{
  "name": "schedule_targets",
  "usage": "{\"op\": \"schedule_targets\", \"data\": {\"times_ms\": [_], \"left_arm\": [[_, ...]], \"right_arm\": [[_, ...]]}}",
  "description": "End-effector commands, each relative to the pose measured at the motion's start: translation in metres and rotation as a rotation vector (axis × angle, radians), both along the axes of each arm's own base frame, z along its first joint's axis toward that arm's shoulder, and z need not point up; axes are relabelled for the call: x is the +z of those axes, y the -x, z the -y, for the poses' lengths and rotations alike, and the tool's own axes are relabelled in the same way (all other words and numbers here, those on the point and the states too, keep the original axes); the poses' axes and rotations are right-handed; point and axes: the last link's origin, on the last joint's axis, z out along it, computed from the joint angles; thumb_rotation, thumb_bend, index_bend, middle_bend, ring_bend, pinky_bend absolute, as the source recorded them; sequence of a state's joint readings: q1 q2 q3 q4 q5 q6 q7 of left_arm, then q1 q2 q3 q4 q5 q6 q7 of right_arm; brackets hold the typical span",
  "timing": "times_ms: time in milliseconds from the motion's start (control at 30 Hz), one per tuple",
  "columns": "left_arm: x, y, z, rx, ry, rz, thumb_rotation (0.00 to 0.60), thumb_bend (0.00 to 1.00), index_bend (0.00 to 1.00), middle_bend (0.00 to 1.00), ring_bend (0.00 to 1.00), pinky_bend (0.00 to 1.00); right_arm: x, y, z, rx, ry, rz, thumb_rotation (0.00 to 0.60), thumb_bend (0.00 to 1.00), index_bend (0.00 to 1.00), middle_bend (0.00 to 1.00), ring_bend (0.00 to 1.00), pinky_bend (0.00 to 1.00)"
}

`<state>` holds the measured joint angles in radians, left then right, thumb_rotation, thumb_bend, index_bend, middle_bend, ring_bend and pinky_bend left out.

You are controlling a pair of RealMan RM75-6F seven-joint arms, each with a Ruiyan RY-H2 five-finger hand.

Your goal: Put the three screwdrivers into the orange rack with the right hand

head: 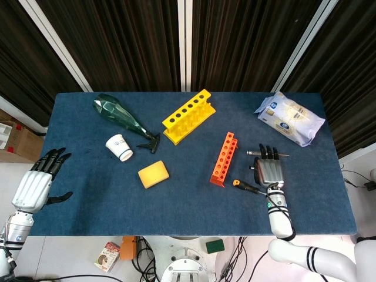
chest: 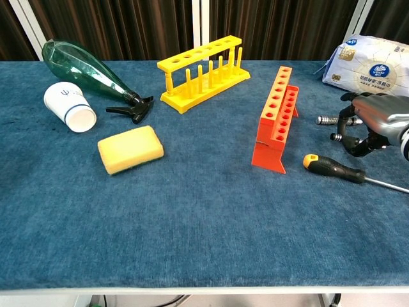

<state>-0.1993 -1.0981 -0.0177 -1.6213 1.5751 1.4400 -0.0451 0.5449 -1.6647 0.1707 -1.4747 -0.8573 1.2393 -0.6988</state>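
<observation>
Your right hand (chest: 374, 125) curls over silver-handled screwdrivers (chest: 327, 119), grip unclear, while the orange rack (chest: 276, 115) is empty and a black-handled screwdriver (chest: 333, 167) lies on the counter (chest: 204, 217).

Two racks (head: 189, 116) (one orange (head: 224, 158)), one cup (head: 119, 147), sponge (head: 153, 174), bottle (head: 120, 118)

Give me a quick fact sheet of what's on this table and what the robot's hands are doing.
table: blue cloth top
orange rack: holes empty
black-handled screwdriver: lying beside the rack
silver screwdriver: by the right hand's fingers
right hand: palm down over the silver tools, grip unclear
left hand: off the table, holding nothing
others: yellow rack, sponge, paper cup, spray bottle, wipes pack
</observation>
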Motion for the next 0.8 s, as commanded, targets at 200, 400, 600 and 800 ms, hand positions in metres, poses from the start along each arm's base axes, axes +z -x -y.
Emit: {"op": "schedule_targets", "data": {"times_ms": [200, 400, 600, 800], "left_arm": [[0.0, -0.002, 0.0, -0.004, -0.002, -0.004, 0.6, 0.04, 0.12, 0.04, 0.03, 0.19], [-0.001, -0.003, 0.0, -0.003, 0.0, -0.007, 0.6, 0.04, 0.12, 0.04, 0.03, 0.19], [0.001, -0.004, 0.003, -0.008, 0.008, -0.012, 0.6, 0.04, 0.12, 0.04, 0.03, 0.19], [0.004, -0.003, 0.003, -0.005, 0.003, -0.011, 0.6, 0.04, 0.12, 0.04, 0.03, 0.19]], "right_arm": [[0.031, -0.013, -0.008, 0.088, 0.062, 0.218, 0.6, 0.51, 0.6, 0.04, 0.0, 0.0], [0.061, -0.039, -0.015, 0.195, 0.105, 0.436, 0.6, 0.51, 0.6, 0.05, 0.0, 0.0], [0.086, -0.07, -0.016, 0.323, 0.15, 0.65, 0.6, 0.51, 0.6, 0.06, 0.0, 0.0], [0.081, -0.08, -0.01, 0.325, 0.132, 0.944, 0.6, 0.52, 0.61, 0.07, 0.0, 0.0]]}}
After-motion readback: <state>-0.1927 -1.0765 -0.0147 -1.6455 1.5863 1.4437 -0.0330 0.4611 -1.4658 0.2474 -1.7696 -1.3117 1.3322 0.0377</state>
